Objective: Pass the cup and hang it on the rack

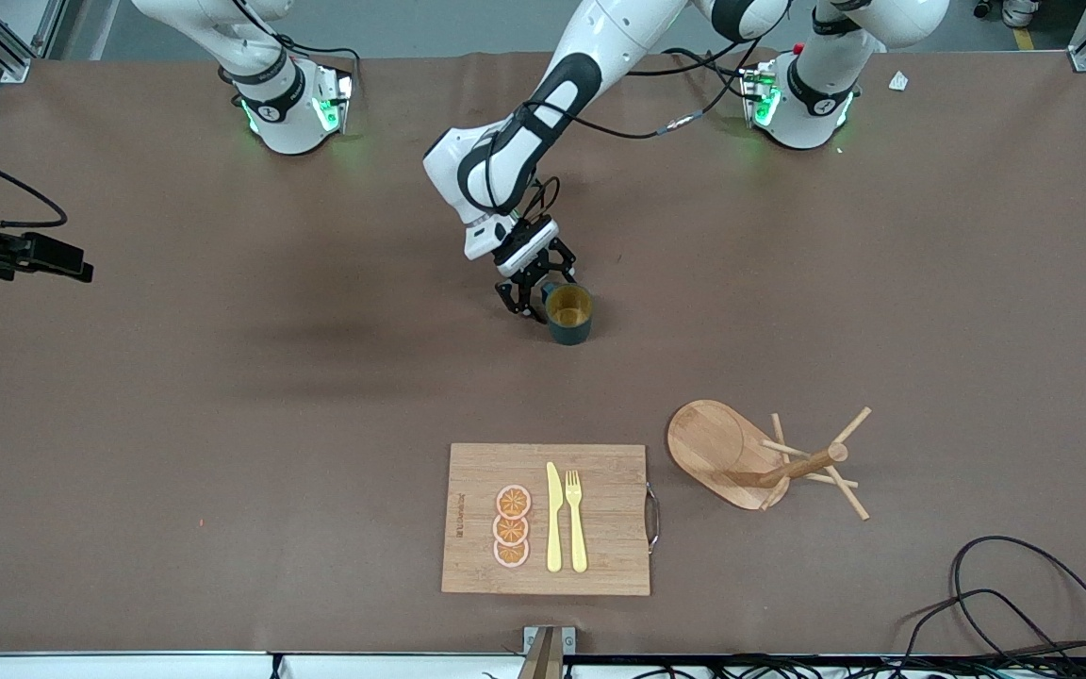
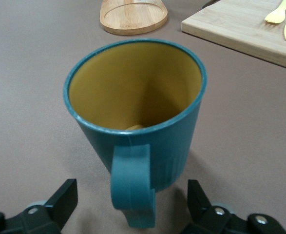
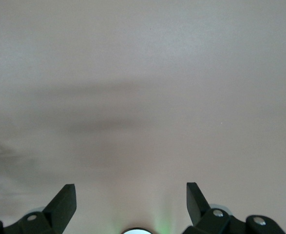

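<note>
The cup (image 1: 568, 316), a dark teal mug with a mustard-yellow inside, stands upright on the brown table near its middle. My left gripper (image 1: 532, 292) is low beside it and open. In the left wrist view the cup (image 2: 133, 112) fills the picture. Its loop handle (image 2: 132, 187) sits between the two spread fingers of the left gripper (image 2: 133, 187), with gaps on both sides. The wooden rack (image 1: 750, 457) is nearer the front camera, toward the left arm's end; its oval base (image 2: 133, 17) shows too. My right gripper (image 3: 131, 187) is open and empty over bare table.
A rectangular wooden cutting board (image 1: 548, 519) lies near the front edge beside the rack, carrying a yellow knife (image 1: 553, 519), a yellow fork (image 1: 576, 519) and orange slices (image 1: 511, 526). It also shows in the left wrist view (image 2: 240, 27). Black cables (image 1: 1024, 604) lie at the front corner.
</note>
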Robot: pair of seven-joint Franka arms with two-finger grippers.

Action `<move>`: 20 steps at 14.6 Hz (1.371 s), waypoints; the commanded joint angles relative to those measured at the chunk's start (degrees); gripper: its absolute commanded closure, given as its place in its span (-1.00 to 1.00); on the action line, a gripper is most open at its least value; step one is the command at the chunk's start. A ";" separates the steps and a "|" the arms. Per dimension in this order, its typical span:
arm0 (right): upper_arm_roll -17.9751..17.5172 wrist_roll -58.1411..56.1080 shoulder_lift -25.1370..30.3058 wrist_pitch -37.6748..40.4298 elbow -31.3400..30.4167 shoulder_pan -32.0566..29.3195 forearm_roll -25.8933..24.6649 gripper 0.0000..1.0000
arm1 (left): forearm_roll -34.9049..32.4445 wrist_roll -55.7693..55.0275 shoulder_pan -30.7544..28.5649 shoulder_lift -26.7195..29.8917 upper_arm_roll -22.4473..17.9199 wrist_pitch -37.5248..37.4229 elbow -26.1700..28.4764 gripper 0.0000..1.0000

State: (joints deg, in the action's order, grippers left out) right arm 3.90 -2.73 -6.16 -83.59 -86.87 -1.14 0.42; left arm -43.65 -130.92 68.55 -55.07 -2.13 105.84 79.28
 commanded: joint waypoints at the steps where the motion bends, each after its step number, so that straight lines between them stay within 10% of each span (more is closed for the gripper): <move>1: -0.56 0.26 1.50 0.89 -1.27 -0.53 0.90 -1.00 | -1.52 -0.39 0.18 -0.57 -0.24 0.16 -1.14 -0.90; 6: -0.56 -0.09 5.28 0.53 -3.65 -0.27 0.55 -1.00 | -1.43 1.81 0.18 -0.39 -0.24 0.16 -1.23 -0.58; 15: -0.38 -0.18 13.37 -2.37 -11.48 1.76 -1.12 -1.00 | -1.35 6.37 0.18 0.31 -0.24 0.07 -1.23 0.95; 20: -0.38 -0.09 15.74 -0.96 -11.30 1.49 -1.12 -1.00 | 2.51 7.96 -2.80 4.34 0.37 0.07 -1.40 0.99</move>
State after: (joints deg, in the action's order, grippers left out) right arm 3.59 -2.75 6.58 -84.56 -95.86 0.25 -0.01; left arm -43.25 -125.17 67.71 -54.01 -2.16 105.85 77.31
